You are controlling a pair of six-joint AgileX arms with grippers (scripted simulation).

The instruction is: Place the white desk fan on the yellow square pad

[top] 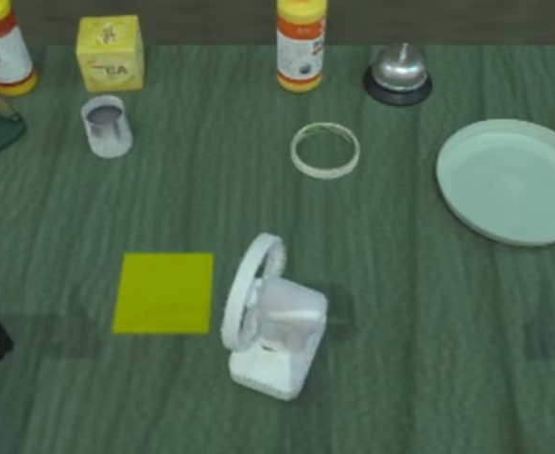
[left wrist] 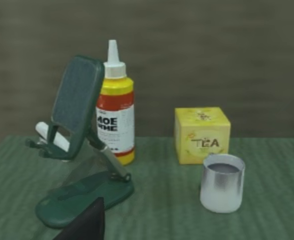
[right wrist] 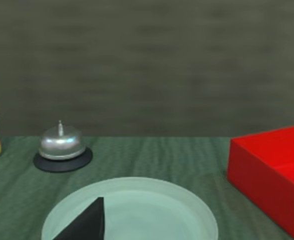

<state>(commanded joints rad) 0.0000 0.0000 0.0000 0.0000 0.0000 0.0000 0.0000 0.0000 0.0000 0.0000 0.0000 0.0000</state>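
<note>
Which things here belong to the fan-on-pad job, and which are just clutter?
Job: white desk fan, yellow square pad.

Clutter: loose white ring, pale green plate, service bell, tea box, metal cup, two sauce bottles, green phone stand, red bin.

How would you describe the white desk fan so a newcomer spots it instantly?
On the green table, look near the front middle, just right of the yellow square pad. The white desk fan stands there: unlike the loose thin ring behind, it has a boxy body and base.
</note>
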